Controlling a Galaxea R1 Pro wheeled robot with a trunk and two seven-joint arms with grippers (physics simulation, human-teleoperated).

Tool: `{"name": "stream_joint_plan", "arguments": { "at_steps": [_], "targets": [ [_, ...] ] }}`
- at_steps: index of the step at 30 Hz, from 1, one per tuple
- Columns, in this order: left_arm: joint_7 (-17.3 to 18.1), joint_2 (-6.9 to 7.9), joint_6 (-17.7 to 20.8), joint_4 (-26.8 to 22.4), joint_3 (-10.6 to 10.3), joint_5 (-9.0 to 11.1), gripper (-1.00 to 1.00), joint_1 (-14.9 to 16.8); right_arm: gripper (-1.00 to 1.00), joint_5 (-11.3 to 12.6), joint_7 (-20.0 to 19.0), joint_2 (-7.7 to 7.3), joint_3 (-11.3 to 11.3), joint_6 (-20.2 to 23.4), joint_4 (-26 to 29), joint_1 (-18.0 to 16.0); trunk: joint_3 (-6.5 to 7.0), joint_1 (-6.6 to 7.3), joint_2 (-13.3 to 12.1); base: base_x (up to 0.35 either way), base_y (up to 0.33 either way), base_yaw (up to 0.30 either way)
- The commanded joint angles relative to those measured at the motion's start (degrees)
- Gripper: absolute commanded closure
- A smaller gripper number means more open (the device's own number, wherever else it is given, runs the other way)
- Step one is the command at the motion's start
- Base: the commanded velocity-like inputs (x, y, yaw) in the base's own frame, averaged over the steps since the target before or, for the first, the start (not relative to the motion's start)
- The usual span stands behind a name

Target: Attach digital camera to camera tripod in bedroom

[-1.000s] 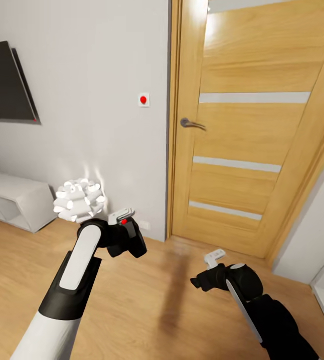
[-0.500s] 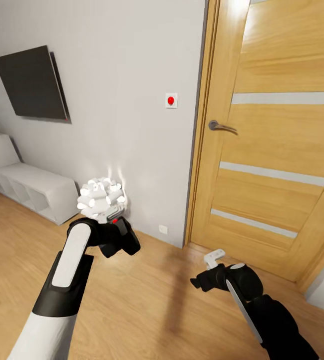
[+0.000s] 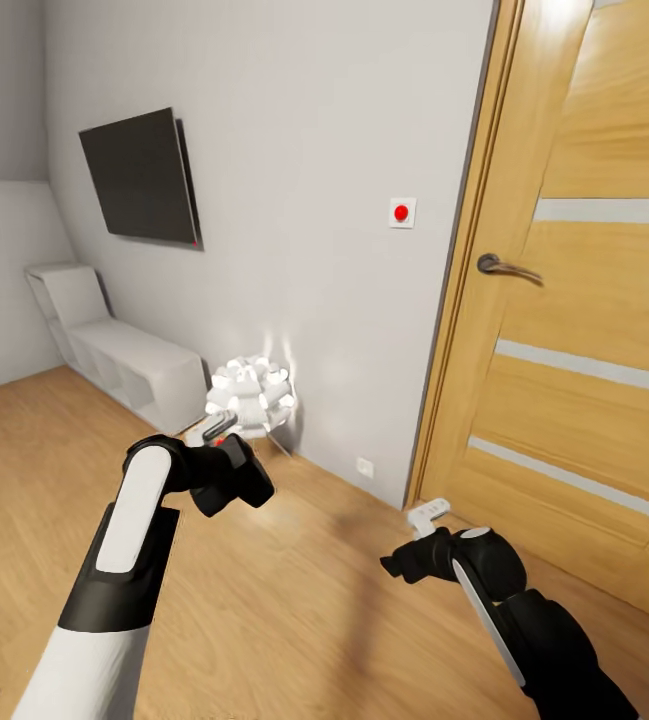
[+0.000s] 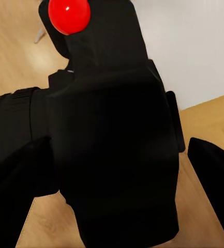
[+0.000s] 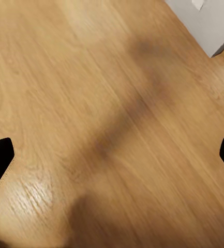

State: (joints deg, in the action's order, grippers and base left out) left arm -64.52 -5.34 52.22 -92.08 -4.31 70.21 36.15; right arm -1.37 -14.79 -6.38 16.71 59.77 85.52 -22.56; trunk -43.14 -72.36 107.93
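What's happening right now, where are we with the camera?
The left gripper holds the small black digital camera with the red button, carried above the light wood floor. The right gripper is open and holds nothing. The robot faces a pale grey wall beside a wooden door, with a wall-mounted black screen nearby. The camera is not yet attached.

digital camera (image 4: 112, 155): black body, red button (on top), clamped in the left gripper (image 3: 236, 478) above the wood floor
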Motion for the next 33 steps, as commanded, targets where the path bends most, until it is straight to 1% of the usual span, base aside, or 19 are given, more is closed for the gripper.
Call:
{"name": "stream_joint_plan", "arguments": {
  "at_steps": [1, 13, 16, 26, 33],
  "targets": [
    [-0.57, -0.03, 0.21, -0.03, 0.00, 0.46, 1.00, 0.07, -1.00, -0.16, -0.14, -0.05, 0.06, 0.23, 0.08, -0.03, 0.13, 0.23, -0.39, 0.001, 0.000, 0.297],
    [-0.66, -0.02, 0.20, -0.03, -0.14, 0.37, 1.00, 0.06, -1.00, -0.16, -0.15, -0.03, 0.08, 0.23, 0.09, -0.03, 2.28, 2.87, -5.20, 0.000, 0.000, 0.295],
    [-0.68, -0.02, 0.21, -0.03, -0.16, 0.37, 1.00, 0.06, -1.00, -0.14, -0.15, -0.03, -0.13, 0.23, 0.07, -0.05, 2.82, 3.53, -6.40, 0.000, 0.000, 0.196],
    [-0.69, -0.02, 0.28, -0.03, -0.18, 0.30, 1.00, 0.06, -1.00, 0.24, -0.17, 0.54, -0.80, 0.23, -4.29, -0.46, 4.61, 5.72, -10.41, 0.000, 0.000, 0.057],
    [-0.69, -0.02, 0.39, -0.03, -0.36, 0.28, 1.00, 0.06, -1.00, 0.54, -0.27, 0.67, -1.15, 0.23, -4.05, -0.61, 5.87, 7.26, -13.22, 0.000, 0.000, 0.008]
  ]
}}
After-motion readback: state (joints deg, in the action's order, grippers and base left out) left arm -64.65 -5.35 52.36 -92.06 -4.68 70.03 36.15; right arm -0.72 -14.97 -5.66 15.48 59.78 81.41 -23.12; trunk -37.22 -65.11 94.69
